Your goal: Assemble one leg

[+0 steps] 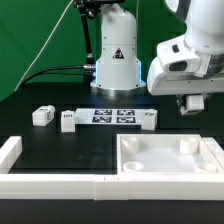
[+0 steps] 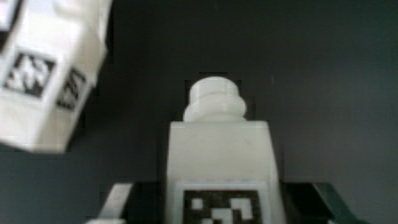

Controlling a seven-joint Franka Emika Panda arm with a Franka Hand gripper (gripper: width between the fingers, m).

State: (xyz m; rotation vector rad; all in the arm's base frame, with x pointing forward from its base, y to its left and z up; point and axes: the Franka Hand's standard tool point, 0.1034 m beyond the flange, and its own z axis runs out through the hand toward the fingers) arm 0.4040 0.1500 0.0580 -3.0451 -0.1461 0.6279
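Observation:
My gripper (image 2: pixel 221 206) is shut on a leg (image 2: pixel 221 150), a chunky white block with a rounded peg at its far end and a black-and-white tag between my fingers (image 2: pixel 121 197). In the exterior view the gripper (image 1: pixel 191 104) hangs above the table, over the far right corner of the large white tray-like part (image 1: pixel 170 158). Three more legs lie in a row on the black table: one (image 1: pixel 42 116) and another (image 1: pixel 68 121) at the exterior view's left, and one (image 1: pixel 148 120) right of the middle.
The marker board (image 1: pixel 110 116) lies between the loose legs. A white tagged piece (image 2: pixel 45 75) shows beside the held leg in the wrist view. A low white wall (image 1: pixel 50 186) runs along the front and turns up at the left (image 1: pixel 9 151).

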